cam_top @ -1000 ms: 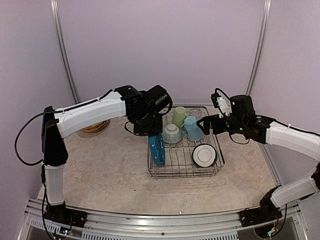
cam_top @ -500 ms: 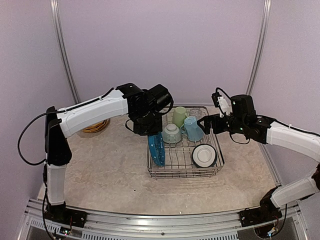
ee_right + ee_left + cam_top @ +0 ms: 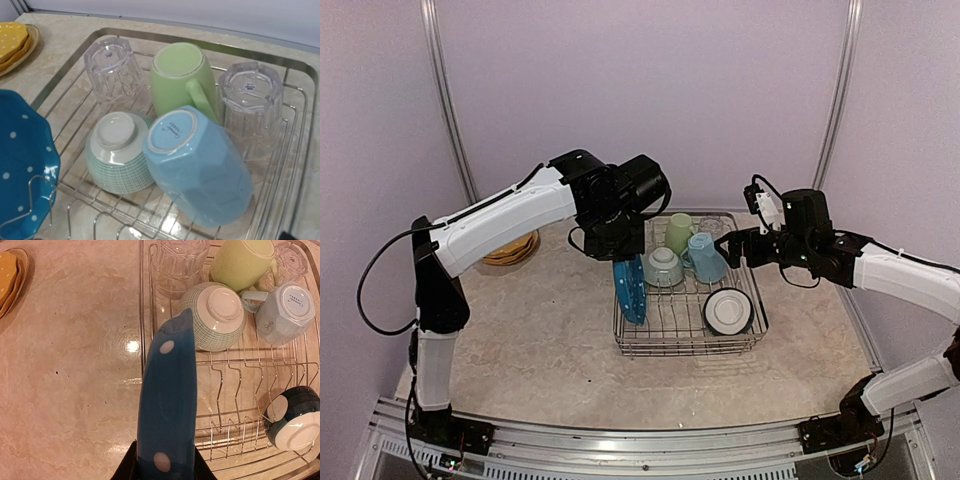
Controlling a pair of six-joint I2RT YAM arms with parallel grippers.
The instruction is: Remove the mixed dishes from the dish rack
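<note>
Marbled beige tabletop (image 3: 520,340) under lilac walls carries the dish rack (image 3: 690,347), well right of the yellow plates (image 3: 508,253). Left fingers (image 3: 127,474) clamp the blue dotted plate (image 3: 630,290) edge-on, upright over the rack's left dividers. Right fingers (image 3: 723,241) hang spread wide and empty beside the mugs (image 3: 678,232). Best to raise the plate straight until its rim clears the wires, then swing it left, keeping it vertical.

Left gripper (image 3: 619,254) clamps blue plate (image 3: 631,292) upright at dish rack (image 3: 692,350) left side; right gripper (image 3: 728,247) hovers over its right rim.
</note>
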